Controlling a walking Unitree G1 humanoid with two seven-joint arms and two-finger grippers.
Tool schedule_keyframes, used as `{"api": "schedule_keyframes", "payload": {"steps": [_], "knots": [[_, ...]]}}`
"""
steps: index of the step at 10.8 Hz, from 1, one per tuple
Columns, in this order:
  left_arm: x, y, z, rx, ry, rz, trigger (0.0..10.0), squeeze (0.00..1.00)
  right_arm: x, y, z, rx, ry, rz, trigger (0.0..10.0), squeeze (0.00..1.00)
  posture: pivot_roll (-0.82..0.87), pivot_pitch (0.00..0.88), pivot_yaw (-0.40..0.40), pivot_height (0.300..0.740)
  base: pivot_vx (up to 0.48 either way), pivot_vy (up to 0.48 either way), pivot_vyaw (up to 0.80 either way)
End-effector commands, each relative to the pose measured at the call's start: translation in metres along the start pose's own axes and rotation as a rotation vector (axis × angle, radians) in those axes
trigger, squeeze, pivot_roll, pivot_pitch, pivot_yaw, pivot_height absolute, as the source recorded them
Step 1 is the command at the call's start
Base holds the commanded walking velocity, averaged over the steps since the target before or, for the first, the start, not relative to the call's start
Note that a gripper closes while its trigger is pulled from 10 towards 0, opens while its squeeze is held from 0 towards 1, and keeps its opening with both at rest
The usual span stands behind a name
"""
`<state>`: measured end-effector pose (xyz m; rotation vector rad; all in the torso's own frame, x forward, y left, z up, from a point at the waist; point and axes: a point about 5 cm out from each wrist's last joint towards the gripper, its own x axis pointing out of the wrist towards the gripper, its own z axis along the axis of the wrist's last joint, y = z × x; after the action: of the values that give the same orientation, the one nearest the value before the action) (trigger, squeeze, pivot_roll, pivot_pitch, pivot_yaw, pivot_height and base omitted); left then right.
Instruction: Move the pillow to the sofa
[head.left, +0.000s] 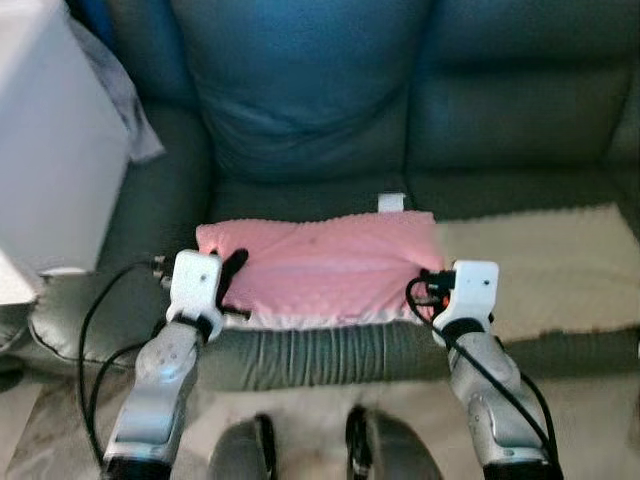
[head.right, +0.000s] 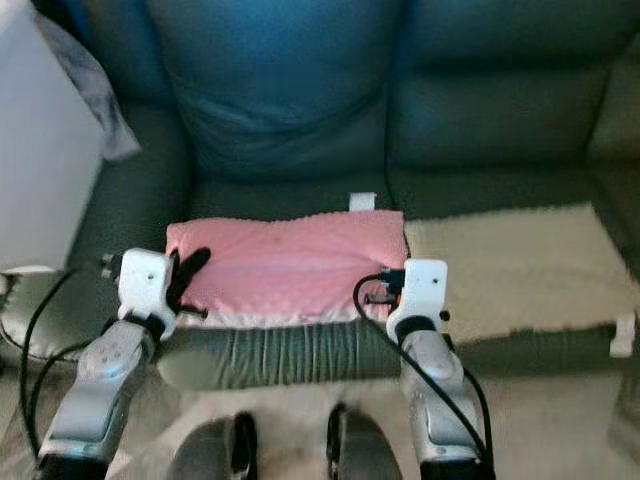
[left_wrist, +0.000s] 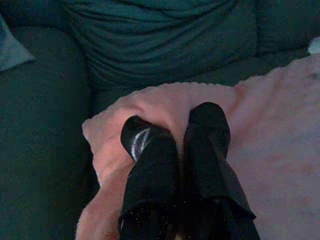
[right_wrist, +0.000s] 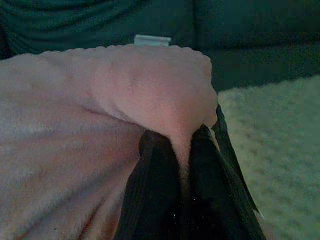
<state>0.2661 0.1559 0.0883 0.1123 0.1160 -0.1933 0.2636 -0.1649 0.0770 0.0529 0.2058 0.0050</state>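
Pillow: soft pink rectangular pillow with a nubbly fleece cover (head.left: 320, 270), lying flat on the seat cushion of the dark green leather sofa (head.left: 500, 120), near the seat's front edge and just beside a cream textured throw (head.left: 545, 265) spread over the seat on the robot's right.
Long axis: runs side to side along the sofa's front edge, one short end toward each arm.
Left tool: left tool (left_wrist: 175, 150) clenched on the pillow's left front corner, pink fabric bunched up between the two black fingers (left_wrist: 150, 165).
Right tool: right tool (right_wrist: 182, 160) pinching the right front corner in the same way, a fold of fleece pushed up above the fingers.
Nearer arm: neither; each holds its own end (the pillow sits straight between them).
Stage, as judged: pillow already rests on the sofa, so letting go and drawing both arms back toward the front edge looks like what remains.
Surroundings: white box-like object (head.left: 50, 150) at the sofa's left armrest.
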Motion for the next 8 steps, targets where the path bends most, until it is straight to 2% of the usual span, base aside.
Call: {"api": "schedule_keyframes", "payload": {"steps": [1,2,4,5,6,7,8], "knots": [[-0.001,-0.001,-0.004,0.005,0.022,0.000,10.0,0.00,-0.001,-0.008,-0.002,0.005,0.012,-0.035,10.0,0.00,-0.03,0.344,0.048,0.740,0.000,0.000,0.00],[0.001,-0.009,-0.008,0.005,0.035,-0.013,10.0,0.00,0.000,-0.012,-0.005,0.016,0.037,-0.069,10.0,0.00,-0.03,0.367,0.049,0.740,0.000,0.000,0.00],[0.003,-0.013,-0.018,-0.005,0.062,0.005,10.0,0.00,0.003,-0.012,-0.007,0.038,0.065,-0.075,10.0,0.00,-0.04,0.389,0.044,0.740,0.000,0.000,0.00],[0.014,-0.016,-0.037,0.021,0.116,0.052,10.0,0.00,0.014,-0.014,-0.016,0.031,0.132,-0.048,10.0,0.00,-0.05,0.393,0.038,0.740,0.000,0.000,0.00],[0.018,-0.019,-0.045,0.013,0.144,0.067,10.0,0.00,0.020,-0.016,-0.019,0.036,0.160,-0.035,10.0,0.00,-0.06,0.394,0.031,0.740,0.000,0.000,0.00],[0.026,-0.029,-0.052,0.039,0.172,0.043,10.0,0.00,0.030,-0.019,-0.019,0.037,0.174,-0.009,10.0,0.00,-0.06,0.396,0.025,0.740,0.000,0.000,0.00],[0.036,-0.033,-0.051,0.029,0.175,0.041,10.0,0.00,0.040,-0.022,-0.014,0.020,0.169,-0.003,10.0,0.00,-0.07,0.399,0.024,0.740,0.000,0.000,0.00]]}}
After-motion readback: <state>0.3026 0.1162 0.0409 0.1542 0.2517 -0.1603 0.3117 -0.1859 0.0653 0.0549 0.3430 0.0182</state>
